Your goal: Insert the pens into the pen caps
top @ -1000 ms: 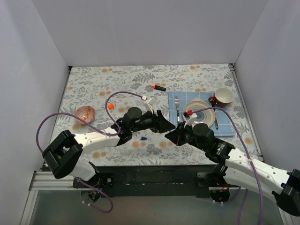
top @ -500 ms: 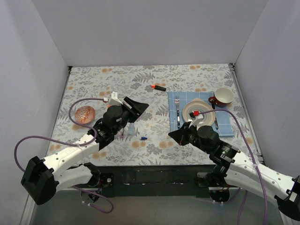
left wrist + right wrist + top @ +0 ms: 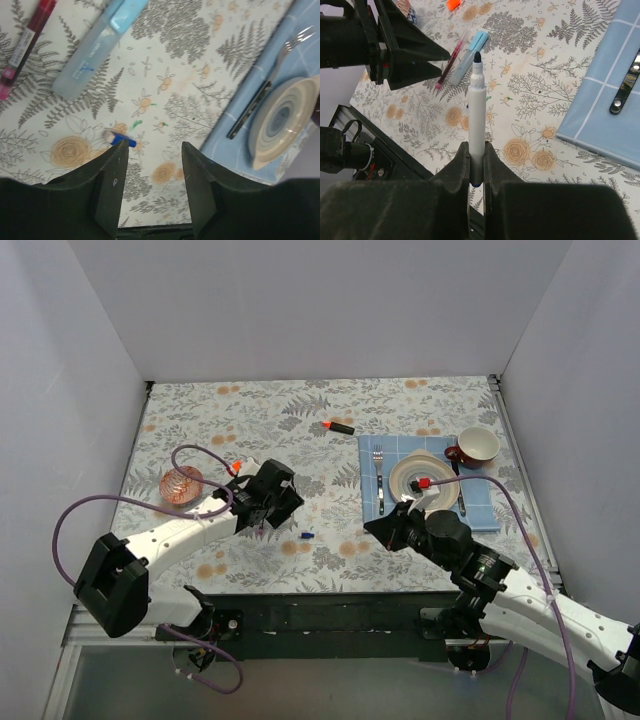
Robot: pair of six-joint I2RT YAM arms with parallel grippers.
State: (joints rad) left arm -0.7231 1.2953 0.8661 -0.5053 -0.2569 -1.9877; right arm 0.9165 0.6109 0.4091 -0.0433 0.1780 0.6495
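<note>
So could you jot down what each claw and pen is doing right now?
right gripper: shut on white pen
left gripper: open, empty, above the table
dark blue cap: on the table near the left gripper
light-blue marker: lying beside the maroon-red pen
black marker: lying alone at the far side
</note>
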